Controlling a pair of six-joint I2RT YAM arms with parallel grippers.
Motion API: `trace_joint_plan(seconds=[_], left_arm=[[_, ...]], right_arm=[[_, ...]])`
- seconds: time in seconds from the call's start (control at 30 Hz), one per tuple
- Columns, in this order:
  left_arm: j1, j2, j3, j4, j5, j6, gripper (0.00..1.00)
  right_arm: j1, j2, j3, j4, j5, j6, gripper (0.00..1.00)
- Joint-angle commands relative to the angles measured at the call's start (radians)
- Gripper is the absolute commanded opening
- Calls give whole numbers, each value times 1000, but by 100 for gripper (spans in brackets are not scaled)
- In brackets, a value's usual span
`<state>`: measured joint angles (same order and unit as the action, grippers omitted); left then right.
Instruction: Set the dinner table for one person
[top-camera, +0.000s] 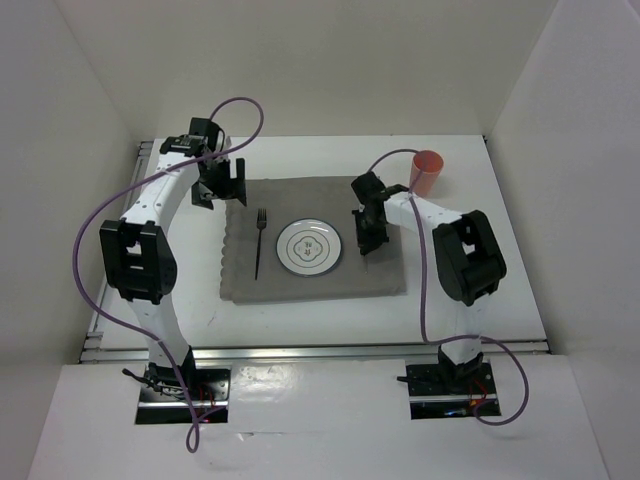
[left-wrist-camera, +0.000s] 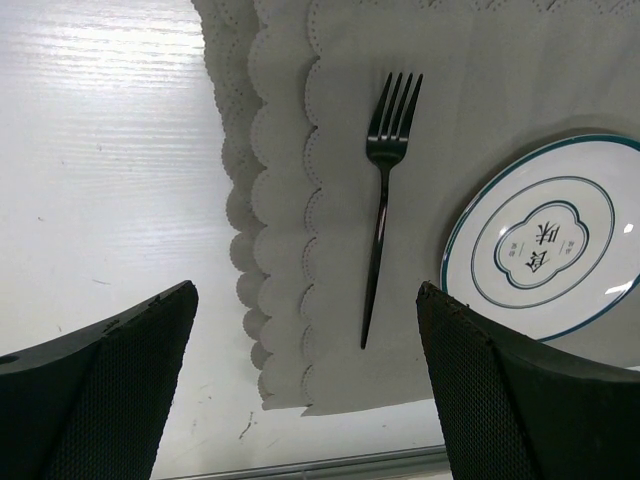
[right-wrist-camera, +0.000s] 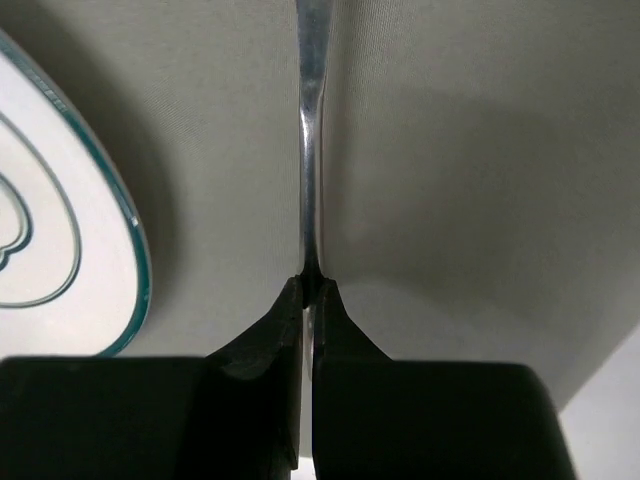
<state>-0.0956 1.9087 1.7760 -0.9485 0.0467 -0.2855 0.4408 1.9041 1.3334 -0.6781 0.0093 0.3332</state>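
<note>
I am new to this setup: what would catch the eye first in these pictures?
The white round plate with a teal rim sits in the middle of the grey scallop-edged cloth mat, a black metal fork lying to its left. Right of the plate, the right gripper is shut on a thin silvery utensil handle over the mat.

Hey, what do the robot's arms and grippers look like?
The left arm and right arm have white links, black joint housings and a purple cable each. The left gripper and right gripper are black; the left's fingers show mesh-textured faces.
</note>
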Motion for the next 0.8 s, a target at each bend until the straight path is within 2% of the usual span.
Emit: trace_joint_plan(seconds=[0.0, 0.33, 0.43, 0.5, 0.53, 0.6, 0.77], left_arm=[[2, -42, -4, 14, 2, 25, 96], [2, -42, -4, 14, 2, 25, 96], [2, -42, -4, 14, 2, 25, 96], [2, -42, -4, 14, 12, 25, 96], [2, -42, -4, 14, 12, 25, 96], [2, -42, -4, 14, 12, 25, 96], [2, -42, -13, 14, 21, 34, 96]], right_arm=[[7, 33, 38, 26, -21, 15, 0], [7, 107, 58, -11, -23, 63, 0], [7, 98, 58, -11, -34, 73, 12], [7, 89, 58, -23, -13, 73, 33], [7, 89, 69, -37, 9, 82, 54], [7, 55, 101, -70, 40, 82, 59], [-20, -42, 301, -194, 119, 61, 63]])
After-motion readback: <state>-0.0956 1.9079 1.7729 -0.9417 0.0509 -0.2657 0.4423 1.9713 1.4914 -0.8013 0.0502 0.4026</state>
